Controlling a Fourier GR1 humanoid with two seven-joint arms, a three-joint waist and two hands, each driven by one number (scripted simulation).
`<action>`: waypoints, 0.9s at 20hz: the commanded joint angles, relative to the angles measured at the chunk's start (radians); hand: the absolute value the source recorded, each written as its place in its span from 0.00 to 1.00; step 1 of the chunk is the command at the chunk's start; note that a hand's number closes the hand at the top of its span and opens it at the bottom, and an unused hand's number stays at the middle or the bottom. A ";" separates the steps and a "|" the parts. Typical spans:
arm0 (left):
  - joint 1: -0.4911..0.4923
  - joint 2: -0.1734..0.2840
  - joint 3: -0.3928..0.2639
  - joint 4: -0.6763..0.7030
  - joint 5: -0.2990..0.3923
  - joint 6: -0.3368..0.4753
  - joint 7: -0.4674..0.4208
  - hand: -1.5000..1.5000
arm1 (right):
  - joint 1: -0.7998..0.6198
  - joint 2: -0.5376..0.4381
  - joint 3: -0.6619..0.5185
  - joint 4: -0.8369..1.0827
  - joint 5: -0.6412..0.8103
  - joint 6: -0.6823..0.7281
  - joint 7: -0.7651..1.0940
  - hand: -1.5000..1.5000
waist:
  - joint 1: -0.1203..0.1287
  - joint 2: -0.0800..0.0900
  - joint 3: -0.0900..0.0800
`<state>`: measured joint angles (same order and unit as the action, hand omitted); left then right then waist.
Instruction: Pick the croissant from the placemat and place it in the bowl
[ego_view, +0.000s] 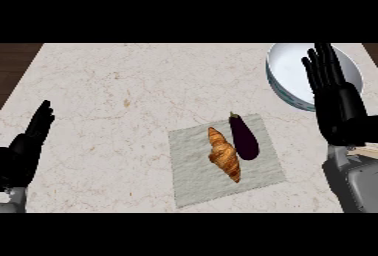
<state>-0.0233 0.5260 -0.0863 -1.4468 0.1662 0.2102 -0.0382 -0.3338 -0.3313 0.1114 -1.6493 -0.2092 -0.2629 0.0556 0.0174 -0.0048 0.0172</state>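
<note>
A golden-brown croissant (224, 154) lies lengthwise on a pale grey placemat (198, 181) near the middle of the counter. Beside it on the right, touching or nearly so, lies a dark purple eggplant (244, 136). A white bowl with a blue-grey wall (284, 75) stands at the far right. My right hand (334, 92) is raised over the bowl's right part with its fingers straight, open and holding nothing, and it hides part of the bowl. My left hand (28, 145) rests open at the left edge, fingers up, far from the placemat.
The counter is light marble (118, 90) with a dark wooden floor strip beyond its far left corner (15, 60). My right forearm (354, 182) comes up along the right edge, close to the placemat's right corner.
</note>
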 joint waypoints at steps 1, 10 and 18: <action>0.007 0.004 0.036 -0.021 -0.003 -0.009 -0.010 0.50 | -0.072 -0.011 -0.007 0.008 -0.024 0.090 -0.019 1.00 | -0.008 0.004 -0.017; -0.070 -0.061 0.036 -0.053 0.044 0.044 0.073 0.50 | 0.044 -0.267 0.191 0.001 0.338 0.140 0.126 0.00 | -0.063 -0.007 -0.020; -0.123 -0.092 0.010 -0.135 -0.007 0.066 0.195 0.50 | 0.368 -0.291 0.276 -0.382 0.543 0.090 0.115 0.00 | -0.030 0.002 -0.017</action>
<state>-0.1132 0.4765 -0.0391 -1.5457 0.2030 0.2423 0.0992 -0.0541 -0.6012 0.3744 -1.9167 0.2555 -0.1741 0.1142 -0.0204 -0.0063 -0.0009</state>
